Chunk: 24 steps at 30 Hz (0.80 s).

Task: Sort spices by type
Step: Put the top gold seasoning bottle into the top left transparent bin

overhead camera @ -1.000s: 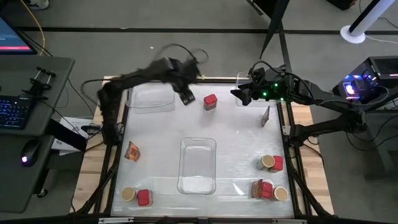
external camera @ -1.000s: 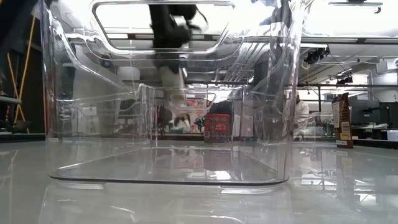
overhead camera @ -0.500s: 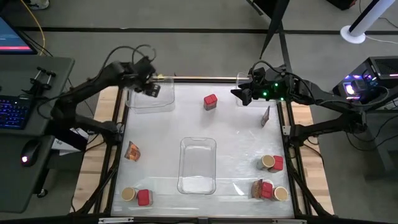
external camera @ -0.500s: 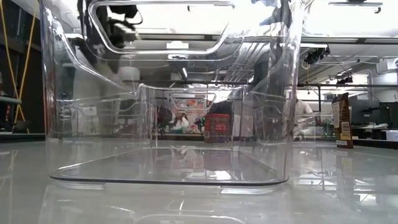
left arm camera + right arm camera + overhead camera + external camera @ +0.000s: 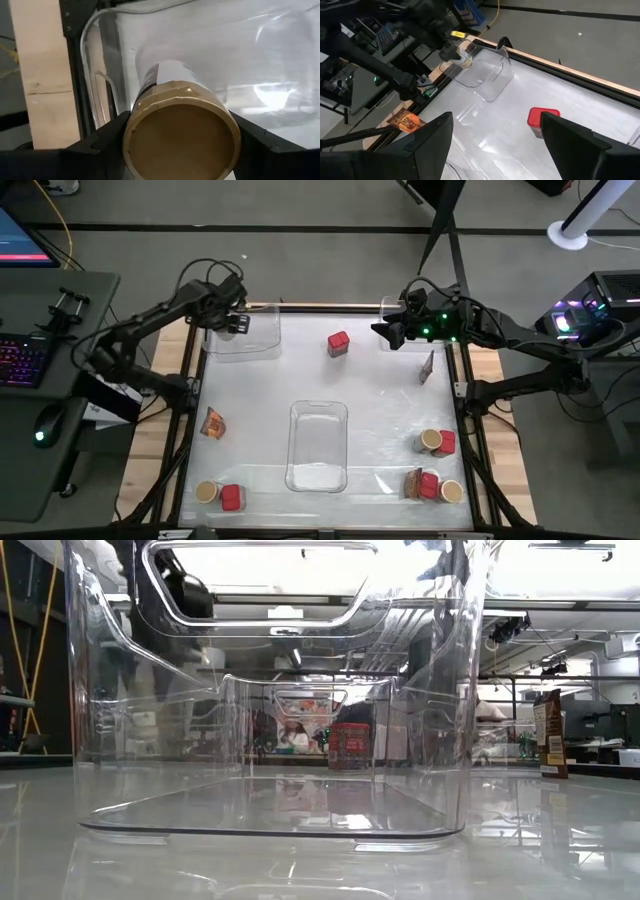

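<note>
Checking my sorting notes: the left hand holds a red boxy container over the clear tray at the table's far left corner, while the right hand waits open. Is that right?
Not quite. The left hand holds a round jar with a tan lid, not a red container, as the left wrist view shows. The rest stands: it is over the far-left clear tray, and the right hand waits open.

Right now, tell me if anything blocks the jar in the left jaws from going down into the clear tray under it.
Nothing visible does. The left gripper holds the tan-lidded jar at the far-left clear tray, whose inside shows no contents below the jar.
</note>
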### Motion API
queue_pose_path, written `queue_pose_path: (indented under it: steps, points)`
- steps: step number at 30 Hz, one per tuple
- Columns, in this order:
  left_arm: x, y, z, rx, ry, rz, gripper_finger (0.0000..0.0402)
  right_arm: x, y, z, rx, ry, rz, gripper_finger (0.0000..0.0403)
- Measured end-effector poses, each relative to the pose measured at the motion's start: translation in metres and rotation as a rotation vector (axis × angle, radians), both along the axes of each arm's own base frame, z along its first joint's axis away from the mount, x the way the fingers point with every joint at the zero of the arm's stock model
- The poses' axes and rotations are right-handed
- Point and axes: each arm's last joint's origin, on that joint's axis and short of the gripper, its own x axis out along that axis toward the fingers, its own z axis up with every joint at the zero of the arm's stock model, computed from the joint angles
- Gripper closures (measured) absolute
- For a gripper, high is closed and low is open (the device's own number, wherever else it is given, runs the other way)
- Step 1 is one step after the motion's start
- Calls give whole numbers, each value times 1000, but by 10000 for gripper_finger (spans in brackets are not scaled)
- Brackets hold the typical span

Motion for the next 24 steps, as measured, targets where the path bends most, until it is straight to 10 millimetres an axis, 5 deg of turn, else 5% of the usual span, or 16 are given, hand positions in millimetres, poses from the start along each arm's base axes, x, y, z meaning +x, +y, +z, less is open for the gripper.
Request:
queue_pose_path:
  steps: [4, 10, 24]
  points:
    - [-3, 16, -17, -72, 21, 45, 163, 0, 0, 0, 0, -1, 0, 107]
    - [-4, 30, -30, -104, 25, 72, 103, 0, 0, 0, 0, -1, 0, 107]
    - [-12, 29, -9, 13, -76, 93, 89, 0, 0, 0, -1, 0, -1, 107]
